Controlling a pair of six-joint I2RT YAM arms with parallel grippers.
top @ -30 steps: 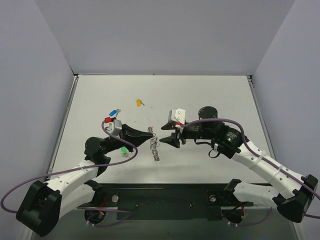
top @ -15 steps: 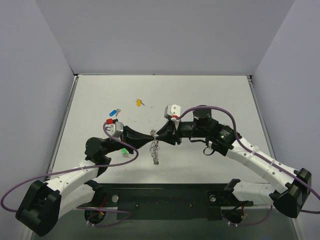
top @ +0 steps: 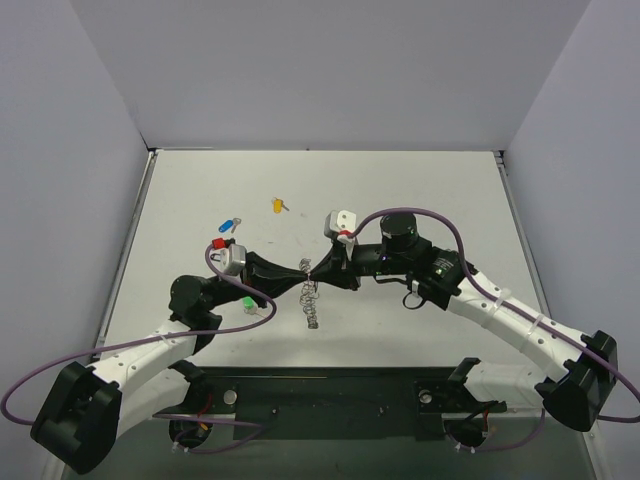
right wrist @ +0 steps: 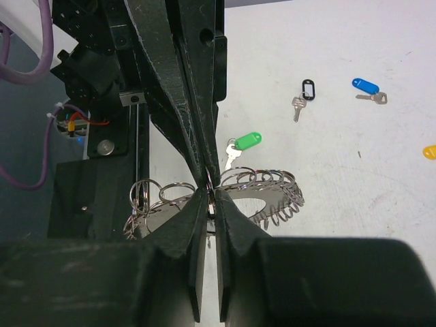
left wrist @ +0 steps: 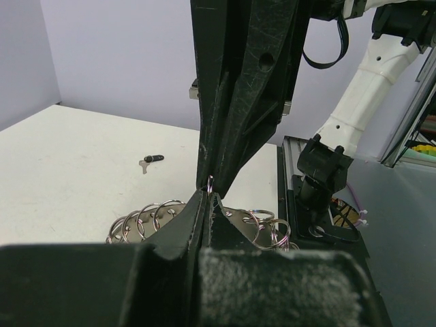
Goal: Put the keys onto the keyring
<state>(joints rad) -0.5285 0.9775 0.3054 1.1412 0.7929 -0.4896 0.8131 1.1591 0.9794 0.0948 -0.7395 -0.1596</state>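
The left fingers (left wrist: 180,235) are clamped tight on the keyring (right wrist: 272,180). The right fingers (right wrist: 242,228) meet them tip to tip, pinching its top loop.

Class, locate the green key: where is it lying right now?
In the top view, the green key lies left of centre, beside the left arm and just left of the keyring.

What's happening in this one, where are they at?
Both arms are working on the keyring. The left gripper is shut on a small loop at its top, and the right gripper meets it tip to tip, its fingers pinched on that same loop. The green key, blue key and yellow key lie loose on the table, apart from the ring.
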